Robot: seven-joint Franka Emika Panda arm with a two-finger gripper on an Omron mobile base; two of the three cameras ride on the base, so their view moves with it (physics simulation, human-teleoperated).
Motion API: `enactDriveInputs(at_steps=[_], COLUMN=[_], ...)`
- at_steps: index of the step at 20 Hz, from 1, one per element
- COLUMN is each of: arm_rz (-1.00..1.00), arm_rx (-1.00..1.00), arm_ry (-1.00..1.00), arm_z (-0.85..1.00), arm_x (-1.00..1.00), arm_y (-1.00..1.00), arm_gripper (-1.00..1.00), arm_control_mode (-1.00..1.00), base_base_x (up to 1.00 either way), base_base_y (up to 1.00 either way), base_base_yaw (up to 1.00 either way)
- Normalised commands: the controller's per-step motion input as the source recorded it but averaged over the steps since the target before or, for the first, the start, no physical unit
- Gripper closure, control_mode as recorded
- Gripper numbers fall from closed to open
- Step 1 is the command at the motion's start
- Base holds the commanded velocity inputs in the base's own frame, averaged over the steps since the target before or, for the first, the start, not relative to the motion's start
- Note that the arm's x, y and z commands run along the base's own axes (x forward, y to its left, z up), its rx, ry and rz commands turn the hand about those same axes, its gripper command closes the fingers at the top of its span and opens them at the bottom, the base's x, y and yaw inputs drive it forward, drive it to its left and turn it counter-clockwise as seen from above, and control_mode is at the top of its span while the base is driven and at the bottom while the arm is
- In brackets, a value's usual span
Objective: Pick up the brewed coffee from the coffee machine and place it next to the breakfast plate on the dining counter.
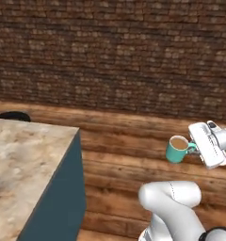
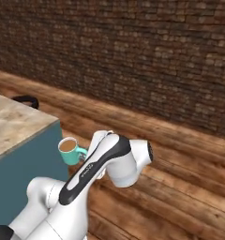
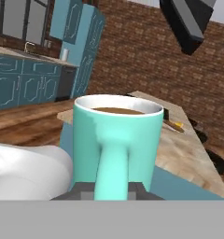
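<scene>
Gripping the side handle of the small teal-green mug of brown coffee [image 1: 179,148], the white arm's two-finger gripper [image 1: 194,149] is closed on it and carries the mug upright in the air over the brown wooden plank floor [image 1: 133,141]. From the hand camera, the handle runs down between the dark finger tips [image 3: 81,190]. To the mug's left stands the large beige marbled stone countertop with teal base panels [image 1: 25,155]. Behind rises a dark brick wall [image 1: 115,52].
</scene>
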Motion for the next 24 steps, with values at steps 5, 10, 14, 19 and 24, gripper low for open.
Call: enactDriveInputs(at_steps=[5,10,14,19,24], arm_rz=[0.0,0.0,0.0,0.0,0.0], arm_rx=[0.0,0.0,0.0,0.0,0.0], arm_ry=[0.0,0.0,0.0,0.0,0.0], arm_z=[0.0,0.0,0.0,0.0,0.0], arm_x=[0.0,0.0,0.0,0.0,0.0], arm_y=[0.0,0.0,0.0,0.0,0.0], arm_gripper=[1.0,1.0,1.0,1.0,1.0], arm_control_mode=[1.0,1.0,1.0,1.0,1.0], base_base_x=[1.0,1.0,1.0,1.0,1.0], base_base_y=[-0.42,-0.58,-0.64,-0.69,-0.81], base_base_yaw=[0.59,0.58,0.57,0.58,0.56])
